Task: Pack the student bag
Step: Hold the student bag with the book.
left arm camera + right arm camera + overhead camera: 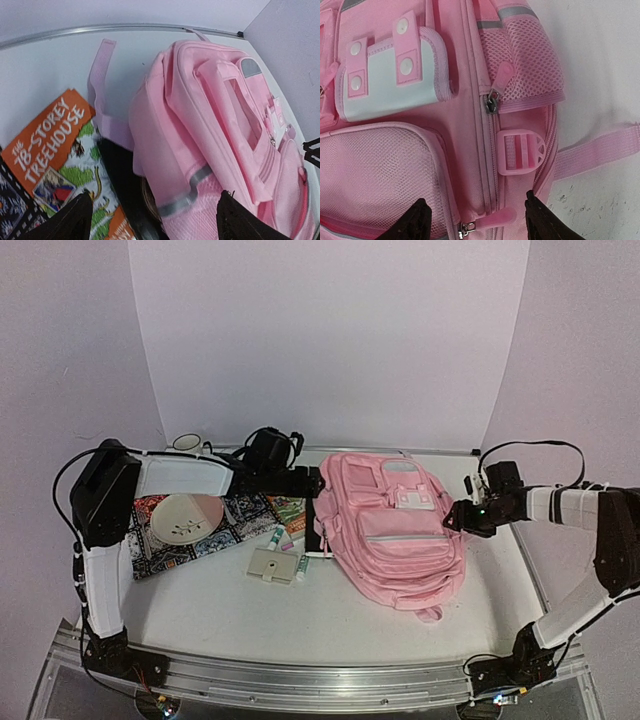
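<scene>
Right pincer (476, 197) gapes, pink zip tab (495, 217) of the soft light-pink fabric backpack (395, 165) between its tips; I'd pinch squarely. Left pincer (155, 195) wide, empty.

**Surface notes from my two wrists**

I'm reading the student bag (395, 530) as soft, matt pink cloth. Its side pocket (520, 65) is showing open mesh. The buckle (519, 152) is looking like smooth moulded plastic, and the zip slider (491, 102) like dull metal. The book cover (55, 145) is looking like glossy paper. The table (600, 200) is showing matt white and scuffed.
</scene>
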{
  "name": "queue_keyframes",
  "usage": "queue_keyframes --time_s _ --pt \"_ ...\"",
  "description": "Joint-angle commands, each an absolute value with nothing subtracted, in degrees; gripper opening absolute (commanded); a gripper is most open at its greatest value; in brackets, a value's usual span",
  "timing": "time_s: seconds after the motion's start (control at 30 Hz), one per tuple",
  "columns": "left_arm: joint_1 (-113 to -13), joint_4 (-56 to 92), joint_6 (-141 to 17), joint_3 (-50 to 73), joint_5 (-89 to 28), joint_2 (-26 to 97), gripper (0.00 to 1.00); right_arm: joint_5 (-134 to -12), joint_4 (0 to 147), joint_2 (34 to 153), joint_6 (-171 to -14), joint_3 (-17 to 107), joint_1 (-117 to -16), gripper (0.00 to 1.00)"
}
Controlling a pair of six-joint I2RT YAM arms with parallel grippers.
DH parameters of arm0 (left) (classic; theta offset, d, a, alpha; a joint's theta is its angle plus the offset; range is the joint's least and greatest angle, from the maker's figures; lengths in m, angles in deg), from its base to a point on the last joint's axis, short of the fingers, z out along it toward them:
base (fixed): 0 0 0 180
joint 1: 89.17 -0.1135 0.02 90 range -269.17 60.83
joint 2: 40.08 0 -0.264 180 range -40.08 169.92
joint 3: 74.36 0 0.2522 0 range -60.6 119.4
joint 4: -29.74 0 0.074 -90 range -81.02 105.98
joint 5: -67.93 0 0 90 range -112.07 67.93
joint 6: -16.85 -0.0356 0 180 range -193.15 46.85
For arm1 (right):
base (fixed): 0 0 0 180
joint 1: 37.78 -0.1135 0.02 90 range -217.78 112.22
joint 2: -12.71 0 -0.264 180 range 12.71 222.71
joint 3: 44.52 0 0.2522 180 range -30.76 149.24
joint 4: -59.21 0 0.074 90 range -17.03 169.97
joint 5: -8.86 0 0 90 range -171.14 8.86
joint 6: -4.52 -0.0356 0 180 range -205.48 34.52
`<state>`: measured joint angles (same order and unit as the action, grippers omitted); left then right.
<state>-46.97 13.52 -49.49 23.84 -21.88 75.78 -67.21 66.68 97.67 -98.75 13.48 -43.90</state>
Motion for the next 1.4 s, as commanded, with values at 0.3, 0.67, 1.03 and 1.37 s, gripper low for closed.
queue_keyframes --time_s 0.3,0.67,1.03,1.37 --pt "-35.73 14.92 -29.76 16.89 -23.94 70.91 0.84 -63.10 63.01 103.72 -102.83 12.59 -40.09 0.56" --pt "-35.67 20.30 -24.66 17.87 -28.34 75.67 0.63 -57.90 61.02 103.32 -105.66 10.19 -40.09 0.31" --pt "-36.04 23.01 -24.24 19.70 -26.56 77.64 0.18 -55.14 62.31 96.19 -107.33 5.32 -40.13 0.17" --pt "-37.84 22.96 -26.94 20.32 -27.58 76.96 0.00 -60.40 65.32 87.17 -105.47 4.64 -42.96 0.26"
